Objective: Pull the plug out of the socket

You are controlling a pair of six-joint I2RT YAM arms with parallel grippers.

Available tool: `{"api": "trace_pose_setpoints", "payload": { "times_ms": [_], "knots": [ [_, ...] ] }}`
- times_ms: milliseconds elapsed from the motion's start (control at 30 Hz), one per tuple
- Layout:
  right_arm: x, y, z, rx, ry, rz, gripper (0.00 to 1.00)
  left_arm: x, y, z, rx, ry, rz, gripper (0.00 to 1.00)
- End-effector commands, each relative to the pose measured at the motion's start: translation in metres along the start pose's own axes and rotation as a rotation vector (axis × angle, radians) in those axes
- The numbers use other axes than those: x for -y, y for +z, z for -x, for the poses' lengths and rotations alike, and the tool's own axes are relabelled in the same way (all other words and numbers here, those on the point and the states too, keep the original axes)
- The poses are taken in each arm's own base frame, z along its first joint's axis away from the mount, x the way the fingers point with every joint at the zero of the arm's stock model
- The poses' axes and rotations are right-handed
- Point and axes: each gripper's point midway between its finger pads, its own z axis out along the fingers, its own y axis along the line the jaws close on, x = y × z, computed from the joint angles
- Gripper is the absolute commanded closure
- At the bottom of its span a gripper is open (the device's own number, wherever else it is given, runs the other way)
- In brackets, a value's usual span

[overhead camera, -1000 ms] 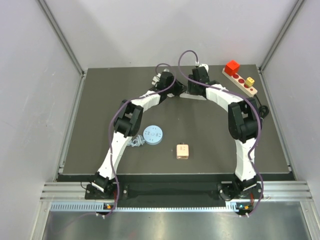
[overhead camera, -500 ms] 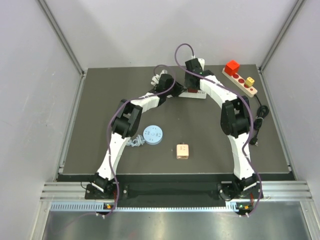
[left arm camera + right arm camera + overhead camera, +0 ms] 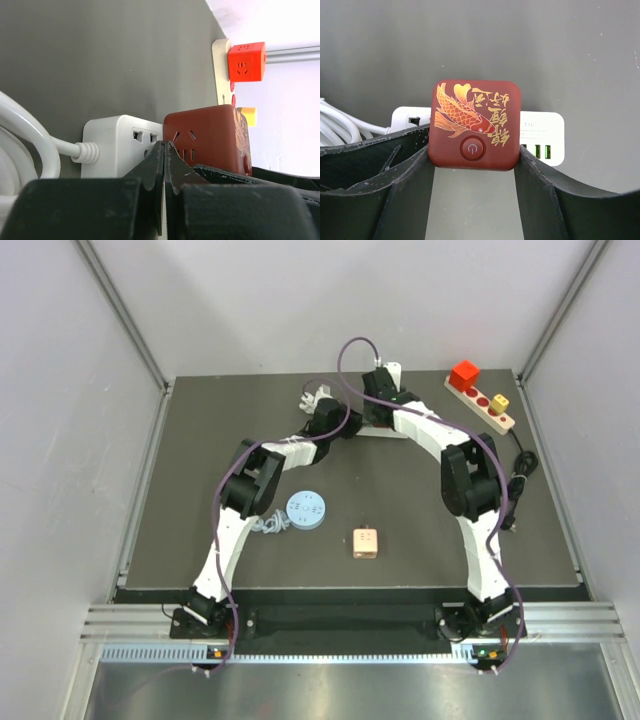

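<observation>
The plug (image 3: 475,125) is a dark red cube with a gold koi and a power button. It sits on the white power strip (image 3: 542,137) at the table's back. My right gripper (image 3: 474,150) is shut on the plug, one finger on each side. In the top view the right gripper (image 3: 378,398) hides the plug. The left wrist view shows the plug (image 3: 210,135) beside the strip's free sockets (image 3: 110,145). My left gripper (image 3: 165,146) is shut and empty, its tips against the strip next to the plug. It also shows in the top view (image 3: 333,413).
A white cable (image 3: 25,135) coils left of the strip. A wooden board (image 3: 490,410) with a red cube (image 3: 464,373) and a yellow block lies at the back right. A black cable (image 3: 520,475) lies at the right edge. A blue disc (image 3: 306,509) and a wooden cube (image 3: 365,543) lie nearer.
My right gripper has barely moved and still sits over the strip. My left arm has shifted only slightly.
</observation>
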Motion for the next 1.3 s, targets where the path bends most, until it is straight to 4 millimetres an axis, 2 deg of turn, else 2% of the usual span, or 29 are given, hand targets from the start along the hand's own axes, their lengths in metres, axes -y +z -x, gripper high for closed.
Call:
{"api": "trace_pose_setpoints", "payload": {
  "times_ms": [0,133,367,567,667,767,900,933,1033,1067,1133,1167,1200,1233,1267],
  "knots": [
    [-0.017,-0.05,0.111,0.34,0.154,0.07,1.0,-0.103,-0.021,-0.094,-0.23,0.06,0.26,1.0],
    [-0.014,-0.057,0.117,0.376,0.18,0.075,1.0,-0.106,-0.027,-0.098,-0.22,0.088,0.278,1.0],
    [-0.006,-0.075,0.143,0.447,0.237,0.068,1.0,-0.107,-0.026,-0.099,-0.208,0.098,0.31,1.0],
    [-0.003,-0.072,0.146,0.408,0.318,0.098,1.0,-0.108,-0.023,-0.098,-0.21,0.093,0.344,1.0],
    [0.01,-0.069,0.14,0.379,0.374,0.102,1.0,-0.108,-0.021,-0.097,-0.211,0.102,0.345,1.0],
    [0.034,-0.054,0.128,0.328,0.441,0.108,1.0,-0.109,-0.021,-0.1,-0.222,0.094,0.346,1.0],
    [0.043,-0.046,0.112,0.298,0.459,0.116,1.0,-0.114,-0.02,-0.098,-0.218,0.084,0.378,1.0],
    [0.044,-0.047,0.11,0.296,0.458,0.118,1.0,-0.108,-0.017,-0.094,-0.211,0.091,0.368,1.0],
    [0.043,-0.05,0.106,0.308,0.455,0.143,1.0,-0.108,-0.015,-0.095,-0.223,0.105,0.374,1.0],
    [0.033,-0.053,0.105,0.328,0.403,0.185,1.0,-0.11,-0.014,-0.096,-0.225,0.107,0.377,1.0],
    [0.029,-0.055,0.104,0.338,0.332,0.168,1.0,-0.107,-0.013,-0.095,-0.228,0.111,0.374,1.0],
    [0.03,-0.055,0.102,0.355,0.251,0.137,1.0,-0.111,-0.013,-0.096,-0.233,0.119,0.387,1.0],
    [0.019,-0.057,0.099,0.365,0.204,0.13,1.0,-0.109,-0.012,-0.096,-0.236,0.122,0.389,1.0],
    [0.022,-0.056,0.098,0.38,0.123,0.074,1.0,-0.111,-0.013,-0.096,-0.237,0.115,0.399,1.0],
    [0.01,-0.059,0.093,0.383,0.073,0.065,1.0,-0.111,-0.013,-0.096,-0.239,0.111,0.4,1.0]
  ]
}}
